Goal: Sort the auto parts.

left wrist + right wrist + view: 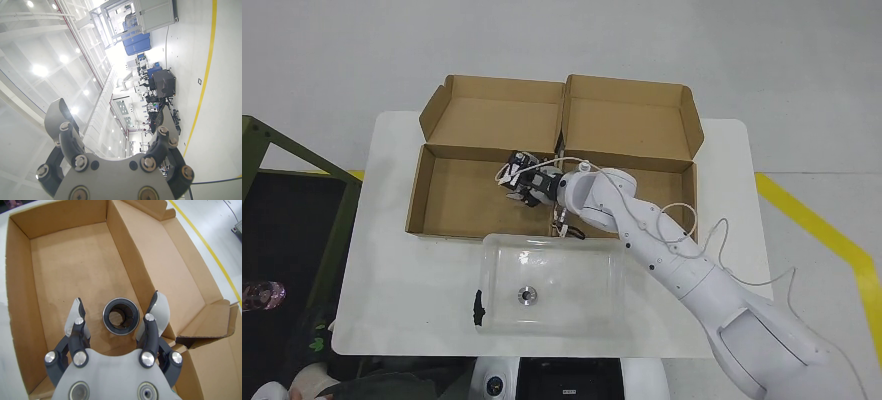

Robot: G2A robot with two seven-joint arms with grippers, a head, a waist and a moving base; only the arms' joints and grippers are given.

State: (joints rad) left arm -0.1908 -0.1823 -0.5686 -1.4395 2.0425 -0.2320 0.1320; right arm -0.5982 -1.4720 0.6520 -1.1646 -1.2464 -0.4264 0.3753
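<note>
The right gripper (117, 297) hangs released over the left box (442, 195). Its fingers are spread to either side of a bushing (130, 317) and touch nothing. The bushing stands on end on the box floor, in the far right part. It looks like a metal sleeve with a dark rubber liner, so I judge it stiff, fairly heavy for its size and smooth-skinned. It is best pinched across the outer wall, low and square, so it cannot tip or slip. The left gripper (111, 107) is released too, empty and pointed at the ceiling. On the bench nearer the robot, a clear bin (552, 250) holds a small metal part (528, 294).
</note>
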